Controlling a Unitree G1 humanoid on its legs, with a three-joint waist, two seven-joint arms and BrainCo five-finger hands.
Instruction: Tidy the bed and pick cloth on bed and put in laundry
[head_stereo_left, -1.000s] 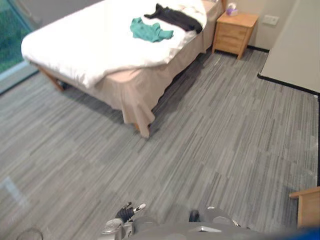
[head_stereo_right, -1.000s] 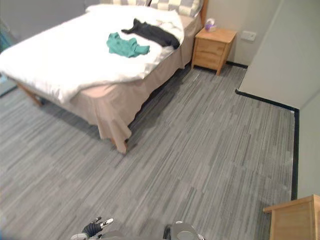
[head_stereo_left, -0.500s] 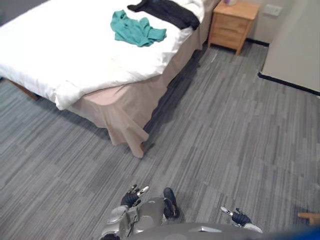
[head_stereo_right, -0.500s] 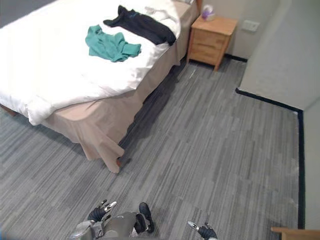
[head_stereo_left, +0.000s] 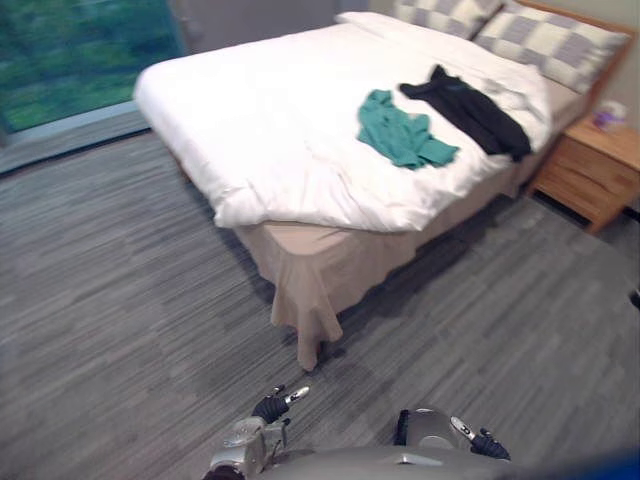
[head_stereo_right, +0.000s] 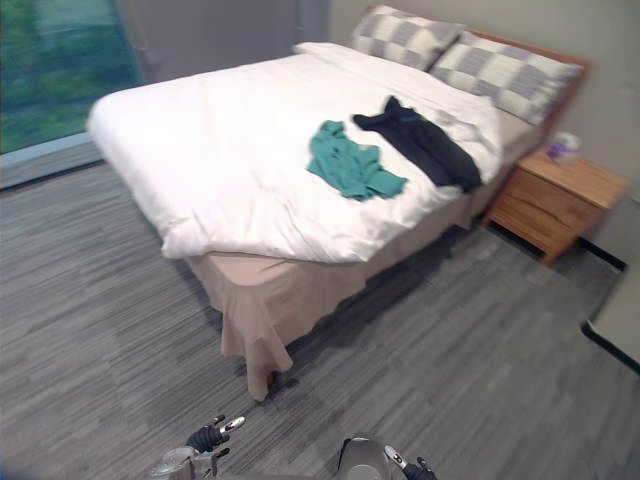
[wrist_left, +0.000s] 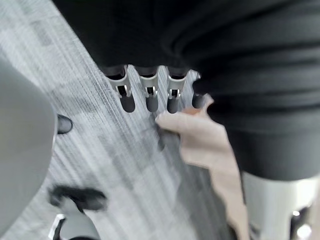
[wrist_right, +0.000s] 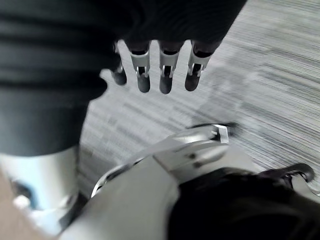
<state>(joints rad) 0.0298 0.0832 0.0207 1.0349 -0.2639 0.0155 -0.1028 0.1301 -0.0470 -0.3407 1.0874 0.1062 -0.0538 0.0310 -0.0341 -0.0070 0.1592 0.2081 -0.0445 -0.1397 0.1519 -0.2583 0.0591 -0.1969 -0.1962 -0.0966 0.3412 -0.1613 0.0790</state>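
Bed (head_stereo_right: 220, 140): white duvet, rolled along its near edge; beige skirt (head_stereo_right: 262, 318) hanging at the corner closest to me; two checked pillows (head_stereo_right: 505, 72) at the headboard end.

Green cloth (head_stereo_right: 352, 166): crumpled on the duvet, toward the pillow end; black cloth (head_stereo_right: 428, 146): spread just beside it on the pillow side; touching or only close, I cannot tell.

Wooden nightstand (head_stereo_right: 553, 202): beside the bed head; a small pale object (head_stereo_right: 566, 148) on top.

Window (head_stereo_right: 55, 70): on the far left, past the bed's foot.

Grey floor (head_stereo_right: 110, 330): lies between me and the bed; the bed's near corner and a broad stretch of duvet stand between my hands and both cloths.

Left robot hand (wrist_left: 146, 95): well above the floor; fingers straight, holding nothing; right robot hand (wrist_right: 165, 75): likewise well above it; fingers straight and empty.
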